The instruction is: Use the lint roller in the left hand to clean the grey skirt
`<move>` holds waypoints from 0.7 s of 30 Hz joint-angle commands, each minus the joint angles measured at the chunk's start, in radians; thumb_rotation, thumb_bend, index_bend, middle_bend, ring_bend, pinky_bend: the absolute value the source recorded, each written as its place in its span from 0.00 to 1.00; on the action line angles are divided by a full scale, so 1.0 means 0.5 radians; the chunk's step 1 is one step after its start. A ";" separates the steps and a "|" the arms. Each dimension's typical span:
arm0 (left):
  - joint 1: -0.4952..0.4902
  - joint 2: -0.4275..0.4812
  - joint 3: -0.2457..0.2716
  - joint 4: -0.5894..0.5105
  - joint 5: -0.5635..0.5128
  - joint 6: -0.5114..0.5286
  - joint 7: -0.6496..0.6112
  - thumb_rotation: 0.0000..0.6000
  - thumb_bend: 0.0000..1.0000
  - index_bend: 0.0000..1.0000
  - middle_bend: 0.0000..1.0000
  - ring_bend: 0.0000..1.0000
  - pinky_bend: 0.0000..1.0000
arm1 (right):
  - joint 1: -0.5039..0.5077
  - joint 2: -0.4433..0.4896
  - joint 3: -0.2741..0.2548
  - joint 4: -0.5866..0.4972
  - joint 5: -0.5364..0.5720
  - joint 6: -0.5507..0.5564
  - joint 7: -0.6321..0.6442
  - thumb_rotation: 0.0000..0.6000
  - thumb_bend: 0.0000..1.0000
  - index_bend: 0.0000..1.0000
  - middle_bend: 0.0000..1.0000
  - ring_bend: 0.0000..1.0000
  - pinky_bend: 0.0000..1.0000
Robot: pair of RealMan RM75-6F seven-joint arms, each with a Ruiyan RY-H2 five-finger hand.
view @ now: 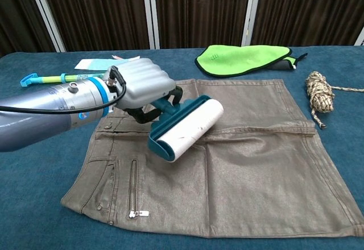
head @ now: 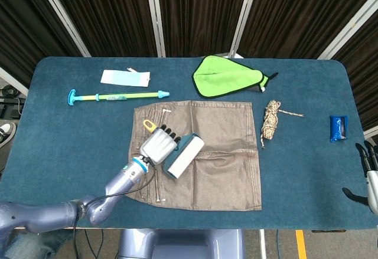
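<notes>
The grey skirt (head: pixel 218 153) (view: pixel 250 159) lies flat in the middle of the table, waistband to the left. My left hand (head: pixel 158 145) (view: pixel 143 87) grips the teal handle of the lint roller (head: pixel 184 156) (view: pixel 187 128), whose white roll is over the skirt's left-middle part; I cannot tell whether it touches the fabric. My right hand (head: pixel 369 167) shows only at the far right edge of the head view, fingers apart, holding nothing, well away from the skirt.
A green cloth (head: pixel 227 76) (view: pixel 242 58) lies behind the skirt. A rope bundle (head: pixel 271 120) (view: pixel 319 93) sits to its right, a blue packet (head: pixel 338 127) further right. A long green and blue stick (head: pixel 115 97) and a pale blue card (head: pixel 124 78) lie at the back left.
</notes>
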 commanded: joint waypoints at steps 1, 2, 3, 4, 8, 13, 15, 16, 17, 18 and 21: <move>-0.072 -0.088 0.050 0.111 0.014 -0.041 0.021 1.00 0.94 0.63 0.48 0.37 0.43 | 0.003 0.003 0.004 0.008 0.013 -0.009 0.008 1.00 0.00 0.00 0.00 0.00 0.00; -0.088 -0.109 0.068 0.143 0.030 -0.037 0.032 1.00 0.94 0.63 0.48 0.37 0.43 | 0.005 0.003 0.005 0.011 0.017 -0.013 0.010 1.00 0.00 0.00 0.00 0.00 0.00; -0.098 -0.122 0.083 0.166 0.041 -0.035 0.042 1.00 0.94 0.64 0.48 0.37 0.43 | 0.007 0.003 0.005 0.012 0.021 -0.016 0.011 1.00 0.00 0.00 0.00 0.00 0.00; -0.107 -0.133 0.098 0.188 0.052 -0.032 0.053 1.00 0.94 0.64 0.48 0.37 0.43 | 0.008 0.003 0.006 0.015 0.025 -0.021 0.012 1.00 0.00 0.00 0.00 0.00 0.00; -0.129 -0.168 0.151 0.261 0.100 -0.006 0.085 1.00 0.94 0.64 0.48 0.38 0.43 | 0.013 0.003 0.009 0.023 0.041 -0.032 0.019 1.00 0.00 0.00 0.00 0.00 0.00; -0.134 -0.163 0.196 0.314 0.140 0.025 0.101 1.00 0.94 0.64 0.49 0.38 0.43 | 0.013 0.009 0.012 0.026 0.049 -0.033 0.037 1.00 0.00 0.00 0.00 0.00 0.00; -0.128 -0.148 0.209 0.320 0.140 0.034 0.095 1.00 0.94 0.65 0.49 0.38 0.43 | 0.013 0.011 0.014 0.027 0.051 -0.030 0.044 1.00 0.00 0.00 0.00 0.00 0.00; -0.126 -0.138 0.215 0.324 0.143 0.039 0.096 1.00 0.94 0.65 0.49 0.38 0.43 | 0.012 0.012 0.013 0.027 0.051 -0.030 0.046 1.00 0.00 0.00 0.00 0.00 0.00; -0.125 -0.127 0.221 0.328 0.145 0.044 0.099 1.00 0.94 0.65 0.49 0.38 0.43 | 0.012 0.012 0.013 0.028 0.051 -0.029 0.048 1.00 0.00 0.00 0.00 0.00 0.00; -0.122 -0.118 0.226 0.332 0.144 0.046 0.103 1.00 0.94 0.65 0.49 0.38 0.43 | 0.012 0.013 0.013 0.028 0.051 -0.028 0.049 1.00 0.00 0.00 0.00 0.00 0.00; -0.108 -0.072 0.247 0.346 0.137 0.056 0.115 1.00 0.94 0.65 0.49 0.38 0.43 | 0.011 0.013 0.012 0.027 0.049 -0.025 0.048 1.00 0.00 0.00 0.00 0.00 0.00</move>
